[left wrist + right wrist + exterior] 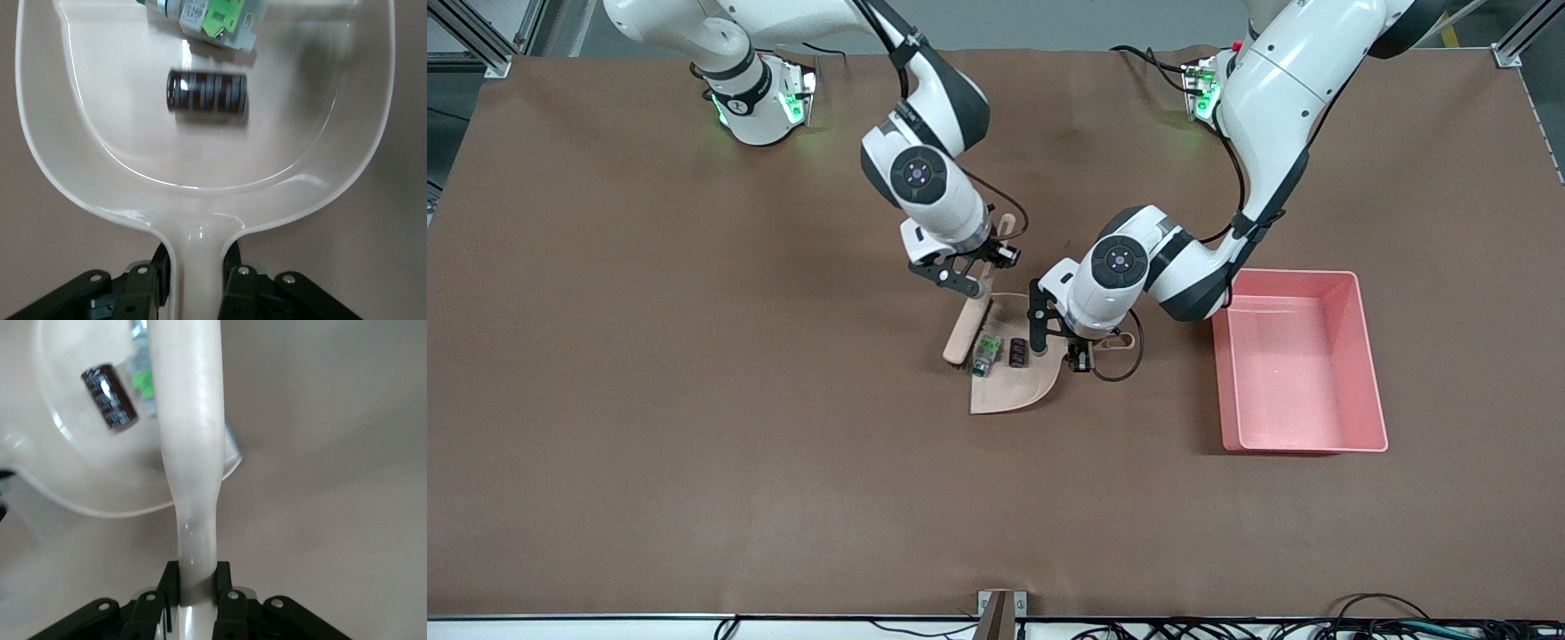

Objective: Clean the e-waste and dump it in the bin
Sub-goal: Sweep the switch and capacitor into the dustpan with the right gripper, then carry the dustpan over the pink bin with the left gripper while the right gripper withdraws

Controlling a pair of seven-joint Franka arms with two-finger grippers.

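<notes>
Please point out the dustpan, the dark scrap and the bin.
dustpan (200, 193): left wrist view, bare floor of the pan near its handle.
dark scrap (207, 93): left wrist view, middle of its ribbed body.
bin (1368, 356): front view, its wall toward the left arm's end.

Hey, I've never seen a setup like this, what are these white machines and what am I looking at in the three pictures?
They are two robot arms at a brown table. One picture looks down from across the table; the other two come from cameras on each arm's wrist. The left gripper is shut on the handle of a beige dustpan. The right gripper is shut on a brush handle, with the brush standing at the dustpan's edge. Two electronic scraps lie in the pan: a whitish-green piece and a dark block. A pink bin sits beside the dustpan, toward the left arm's end.
</notes>
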